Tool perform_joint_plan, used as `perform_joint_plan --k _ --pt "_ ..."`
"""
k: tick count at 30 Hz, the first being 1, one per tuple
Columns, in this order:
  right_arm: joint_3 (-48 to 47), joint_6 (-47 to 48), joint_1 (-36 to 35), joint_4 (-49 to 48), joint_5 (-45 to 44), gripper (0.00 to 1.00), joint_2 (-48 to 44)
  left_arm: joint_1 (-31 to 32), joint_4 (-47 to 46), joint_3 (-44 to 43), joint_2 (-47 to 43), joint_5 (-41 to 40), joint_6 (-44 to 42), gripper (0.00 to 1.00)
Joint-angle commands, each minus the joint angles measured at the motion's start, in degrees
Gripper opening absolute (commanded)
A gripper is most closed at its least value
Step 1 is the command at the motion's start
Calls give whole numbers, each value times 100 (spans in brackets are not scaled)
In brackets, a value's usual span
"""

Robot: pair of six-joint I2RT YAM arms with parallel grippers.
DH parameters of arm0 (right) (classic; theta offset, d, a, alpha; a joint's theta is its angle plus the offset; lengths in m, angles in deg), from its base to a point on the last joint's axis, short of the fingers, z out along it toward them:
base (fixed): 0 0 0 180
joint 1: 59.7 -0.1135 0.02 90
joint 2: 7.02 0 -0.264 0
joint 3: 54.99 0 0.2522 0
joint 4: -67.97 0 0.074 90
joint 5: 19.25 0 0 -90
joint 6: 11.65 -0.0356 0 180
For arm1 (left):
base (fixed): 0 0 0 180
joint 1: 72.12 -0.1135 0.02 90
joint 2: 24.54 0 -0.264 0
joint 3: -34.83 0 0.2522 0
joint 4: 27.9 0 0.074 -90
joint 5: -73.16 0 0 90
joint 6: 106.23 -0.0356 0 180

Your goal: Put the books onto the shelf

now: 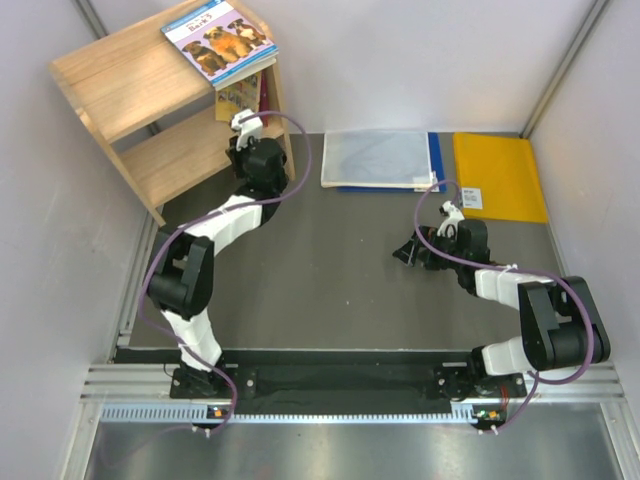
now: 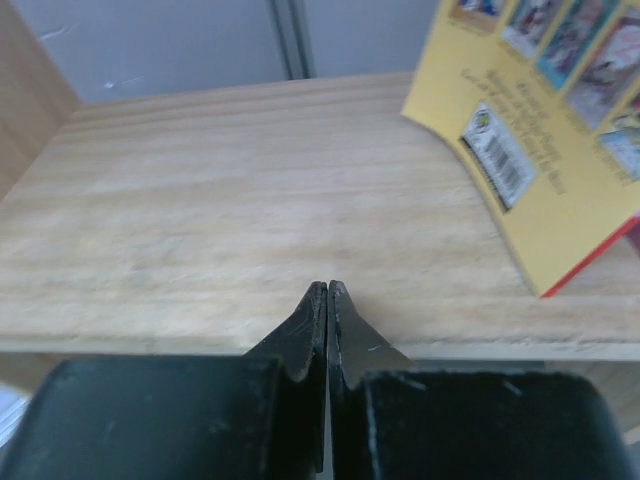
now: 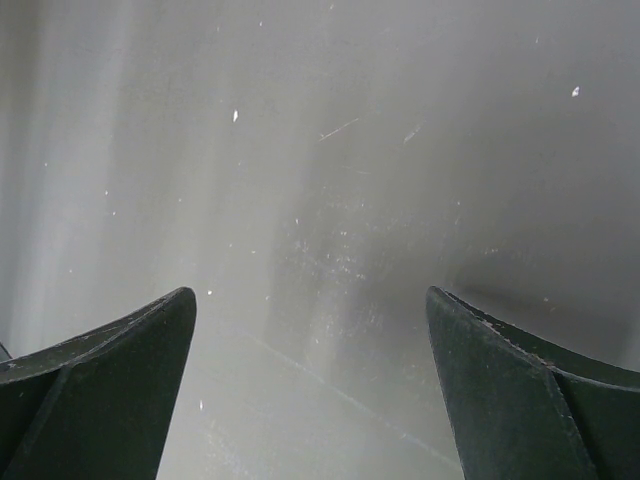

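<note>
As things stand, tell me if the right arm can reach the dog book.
Probably not: the dog book lies atop the shelf at the far left, the right end effector sits open mid-table, and the left arm stands nearer the book.

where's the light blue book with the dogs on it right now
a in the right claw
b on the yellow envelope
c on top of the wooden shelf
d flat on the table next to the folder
c: the top view shows the dog book lying cover-up at the top right corner of the shelf, while the right claw is open and empty.
</note>
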Motion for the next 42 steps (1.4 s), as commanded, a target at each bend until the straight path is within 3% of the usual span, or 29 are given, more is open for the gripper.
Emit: perform_joint_plan --k 1,4,5,7,10,15,25,31,34,42 --pt "49 -13 -16 -254 32 96 -29 98 -539 645 -961 18 321 0" --pt "49 -13 -25 -254 5 96 -20 475 -452 1050 -1498 808 -107 0" --pt "49 -13 -16 -254 -12 96 -20 859 -496 1225 -1664 1002 -274 0" --pt "31 -31 -16 -254 -30 96 6 1300 -627 1367 -1745 1057 -758 0" --pt "-4 -40 -16 -228 -91 96 24 2066 -435 1534 -1675 1013 -760 0" --pt "-91 4 1 -35 -240 96 -64 2963 1179 1464 -1517 1863 914 0" --pt "-162 39 -7 300 -785 96 -204 4526 2448 1710 -613 2919 3221 0" --pt "-144 31 1 282 -803 96 -187 5116 2791 1597 -84 2737 3714 0" --pt "-153 22 1 282 -795 96 -187 5117 2967 1447 -66 2499 3732 0" --pt "-127 31 1 247 -786 96 -152 5108 2300 1911 -505 1164 2669 1"
